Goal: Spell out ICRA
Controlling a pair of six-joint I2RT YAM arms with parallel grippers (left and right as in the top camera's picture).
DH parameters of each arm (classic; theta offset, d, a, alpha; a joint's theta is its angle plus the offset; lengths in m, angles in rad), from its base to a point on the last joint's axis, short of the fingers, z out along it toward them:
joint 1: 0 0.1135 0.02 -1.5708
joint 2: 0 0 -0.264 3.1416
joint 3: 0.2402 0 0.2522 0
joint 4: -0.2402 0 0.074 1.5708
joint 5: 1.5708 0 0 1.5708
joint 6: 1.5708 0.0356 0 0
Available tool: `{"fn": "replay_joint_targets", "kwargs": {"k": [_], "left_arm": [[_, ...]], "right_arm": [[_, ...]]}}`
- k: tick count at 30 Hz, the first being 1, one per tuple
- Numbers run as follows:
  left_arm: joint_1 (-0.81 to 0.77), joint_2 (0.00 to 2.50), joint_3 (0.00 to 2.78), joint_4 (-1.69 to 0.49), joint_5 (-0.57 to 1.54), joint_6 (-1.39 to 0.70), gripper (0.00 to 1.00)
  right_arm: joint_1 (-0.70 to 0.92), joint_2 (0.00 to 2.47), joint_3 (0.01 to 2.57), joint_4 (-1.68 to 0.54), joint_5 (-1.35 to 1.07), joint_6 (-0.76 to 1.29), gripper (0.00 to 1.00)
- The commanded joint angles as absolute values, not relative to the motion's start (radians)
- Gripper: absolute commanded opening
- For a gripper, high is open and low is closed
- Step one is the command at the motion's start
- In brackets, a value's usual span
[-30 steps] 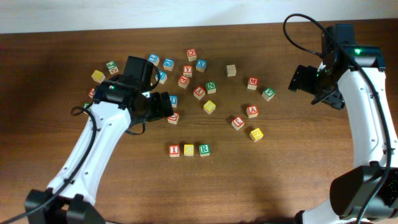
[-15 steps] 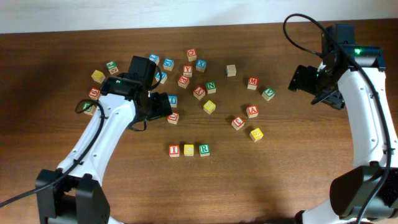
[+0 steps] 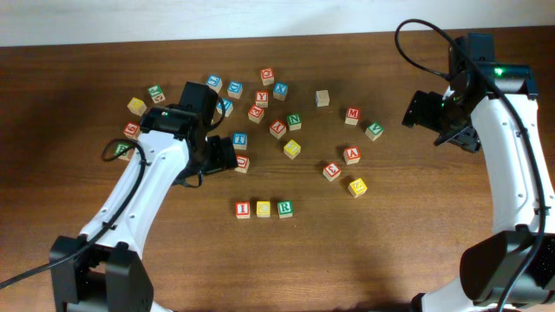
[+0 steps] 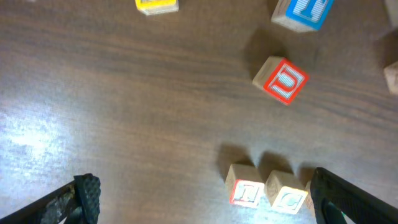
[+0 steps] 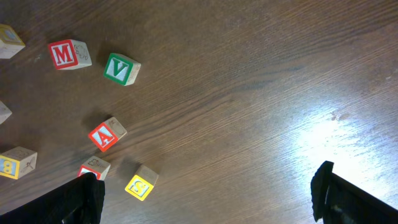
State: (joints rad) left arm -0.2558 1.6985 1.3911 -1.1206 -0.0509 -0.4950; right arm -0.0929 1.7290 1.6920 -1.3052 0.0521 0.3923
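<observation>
The left pincer (image 3: 223, 154), apart and empty, is hovering by the ICR row (image 3: 263, 209); the right pincer (image 3: 425, 110), likewise apart, is hanging well off the A block (image 3: 351, 155).

Bare wood right of the R block (image 3: 284, 209), at the end of the row of three blocks (image 3: 264, 209); open to approach from the front and the right. Up and right of that gap: yellow block (image 3: 357, 186), red block (image 3: 332, 171) and A block (image 3: 351, 156), close together, tight between them. Dense cluster (image 3: 261, 98) at top centre, its left part under the left arm (image 3: 139, 186). Broad bare lane from V block (image 3: 374, 131) across to the right arm (image 3: 512, 130)
</observation>
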Motion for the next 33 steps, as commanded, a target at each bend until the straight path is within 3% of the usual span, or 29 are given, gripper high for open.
{"fn": "replay_joint_targets", "kwargs": {"k": [1, 10, 21, 33], "left_arm": [[-0.254, 1.707, 1.388, -1.163, 0.012, -0.5, 0.99], [-0.26, 1.707, 1.388, -1.184, 0.042, -0.5, 0.99], [-0.405, 1.708, 1.388, -1.152, 0.041, -0.501, 0.99], [-0.413, 1.736, 1.388, -1.064, 0.029, -0.501, 0.99]], "right_arm": [[-0.093, 1.723, 1.705, -1.305, 0.049, 0.393, 0.98], [-0.093, 1.723, 1.705, -1.305, 0.049, 0.393, 0.98], [-0.093, 1.723, 1.705, -1.305, 0.049, 0.393, 0.98], [-0.093, 1.723, 1.705, -1.305, 0.049, 0.393, 0.98]]}}
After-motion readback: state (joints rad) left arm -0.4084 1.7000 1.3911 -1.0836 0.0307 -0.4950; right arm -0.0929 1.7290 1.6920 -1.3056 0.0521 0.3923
